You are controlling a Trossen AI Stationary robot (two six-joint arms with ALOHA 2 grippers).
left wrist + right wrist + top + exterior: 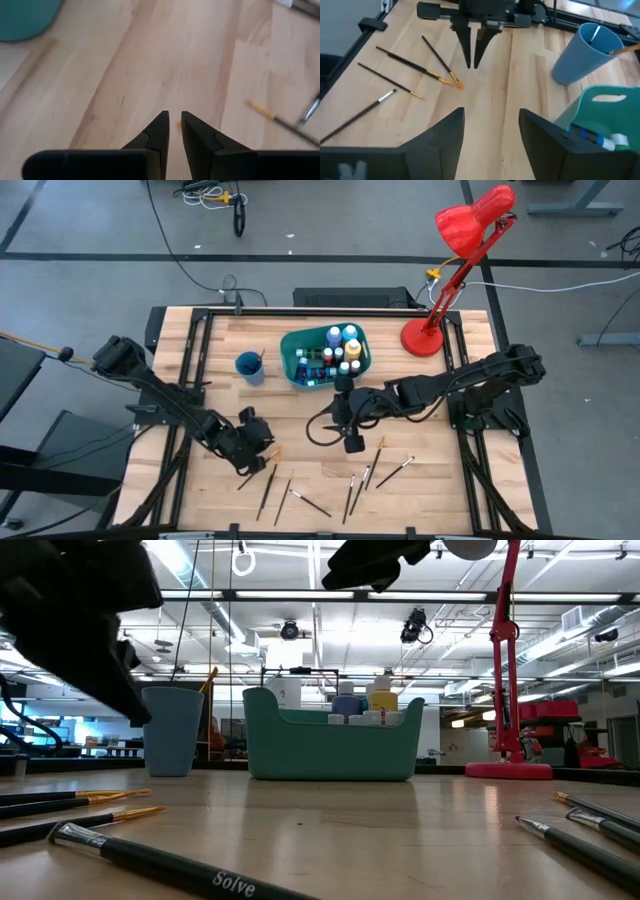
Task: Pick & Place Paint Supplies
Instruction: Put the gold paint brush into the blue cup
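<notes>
Several thin dark-handled brushes [310, 500] lie flat along the table's near part. Small paint bottles [335, 350] stand inside a teal bin [295, 365] at the far middle. My left gripper [262, 452] hangs low over bare wood next to the leftmost brushes [415, 65]. Its fingers [160, 130] point down at a slant with a narrow gap and nothing between them. My right gripper [490, 130] hovers open above the table just in front of the bin, holding nothing.
A blue cup [250, 367] with a brush in it stands left of the bin. A red desk lamp [450, 280] has its base [422, 338] at the far right. Black rails [180, 390] frame the wooden table top. Bare wood lies between the two grippers.
</notes>
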